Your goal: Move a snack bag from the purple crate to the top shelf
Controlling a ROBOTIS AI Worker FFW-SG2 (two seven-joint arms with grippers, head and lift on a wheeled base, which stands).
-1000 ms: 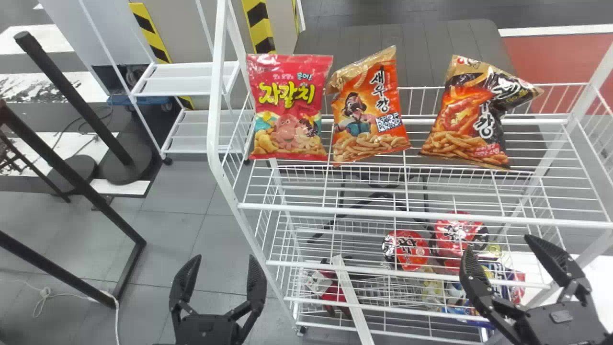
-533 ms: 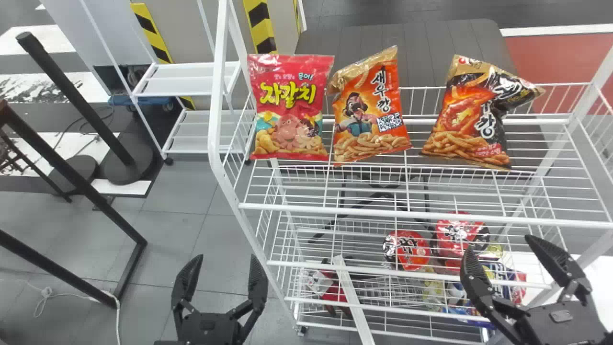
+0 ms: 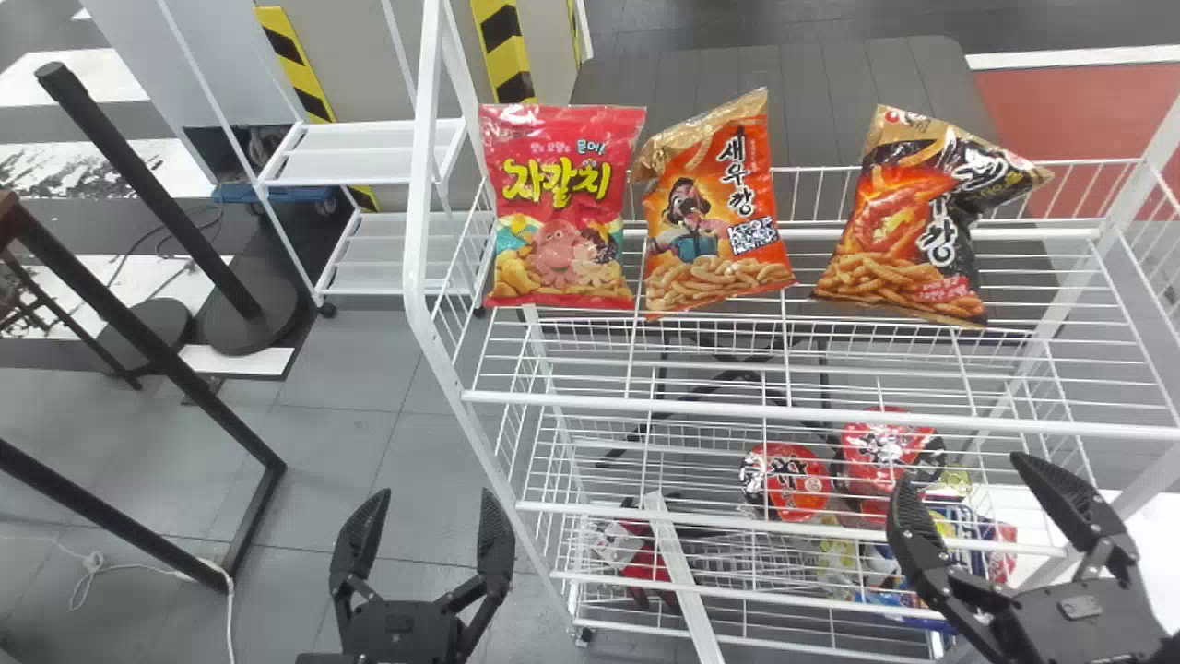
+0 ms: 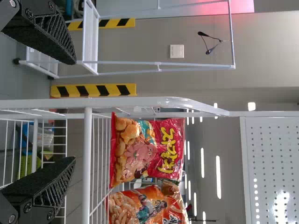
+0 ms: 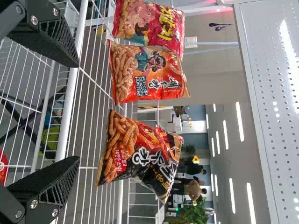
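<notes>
Backing off seems next. Left gripper (image 3: 431,498) and right gripper (image 3: 960,471) spread, nothing pinched; three snack bags (image 3: 718,212) stand beyond both, on the top shelf (image 3: 1032,233). Ease straight back, keeping your fingertips off the front rail (image 3: 784,412).

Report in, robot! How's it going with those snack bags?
Left gripper, right gripper: both open, empty. Three snack bags on the top shelf. Its front rail between grippers and bags.

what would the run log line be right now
left hand: open, empty | right hand: open, empty | upper wire shelf: red bag, orange bag, black-orange bag | held: none
</notes>
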